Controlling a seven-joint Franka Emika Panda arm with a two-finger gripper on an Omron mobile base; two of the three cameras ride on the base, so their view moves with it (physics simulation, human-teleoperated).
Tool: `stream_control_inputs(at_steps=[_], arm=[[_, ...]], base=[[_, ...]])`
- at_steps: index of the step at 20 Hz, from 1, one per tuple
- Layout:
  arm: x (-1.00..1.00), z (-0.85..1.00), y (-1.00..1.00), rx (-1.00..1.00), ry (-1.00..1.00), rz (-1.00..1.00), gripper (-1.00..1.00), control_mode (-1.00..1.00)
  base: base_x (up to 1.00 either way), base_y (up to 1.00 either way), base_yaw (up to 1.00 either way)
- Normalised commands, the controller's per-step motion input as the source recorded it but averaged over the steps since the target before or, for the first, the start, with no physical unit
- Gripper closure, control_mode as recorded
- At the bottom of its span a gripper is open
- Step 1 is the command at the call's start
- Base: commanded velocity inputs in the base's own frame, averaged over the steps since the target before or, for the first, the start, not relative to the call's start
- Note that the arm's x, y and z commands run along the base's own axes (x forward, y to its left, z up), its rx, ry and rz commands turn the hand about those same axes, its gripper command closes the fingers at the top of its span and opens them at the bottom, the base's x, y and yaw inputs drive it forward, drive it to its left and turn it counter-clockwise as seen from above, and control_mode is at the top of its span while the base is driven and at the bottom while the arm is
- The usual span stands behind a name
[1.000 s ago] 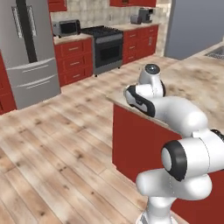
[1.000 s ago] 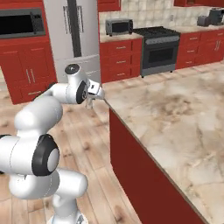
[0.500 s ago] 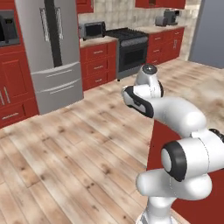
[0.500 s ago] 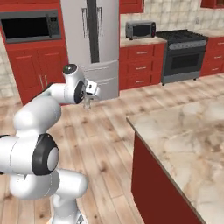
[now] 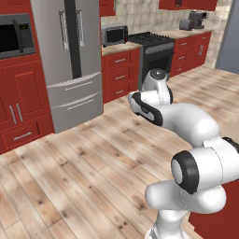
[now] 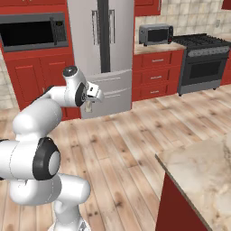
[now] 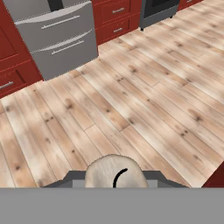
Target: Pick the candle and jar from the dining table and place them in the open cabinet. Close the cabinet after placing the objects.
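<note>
Since a second ago my base has turned toward the fridge; my pincer grips the candle, cabinet unreached.

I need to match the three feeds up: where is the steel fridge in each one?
Left base view: the fridge stands upper left of centre, left of the arm.
Right base view: the fridge is at top centre, behind the arm's hand.
Hand view: the fridge is at top left, lower drawers showing.
Shared landmark: the black range, along the wall to the fridge's right.
</note>
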Motion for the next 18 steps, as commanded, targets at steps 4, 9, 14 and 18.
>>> stream_control_inputs(at_steps=[4, 9, 14, 18], arm=[[0.0, 0.0, 0.0, 0.0, 0.0, 0.0, 1.0, 1.0], [0.0, 0.0, 0.0, 0.0, 0.0, 0.0, 1.0, 1.0], [0.0, 0.0, 0.0, 0.0, 0.0, 0.0, 1.0, 1.0], [0.0, 0.0, 0.0, 0.0, 0.0, 0.0, 1.0, 1.0]], base=[[1.0, 0.65, -0.04], [1.0, 0.6, -0.09], [1.0, 0.2, -0.19], [1.0, 0.02, -0.31]])
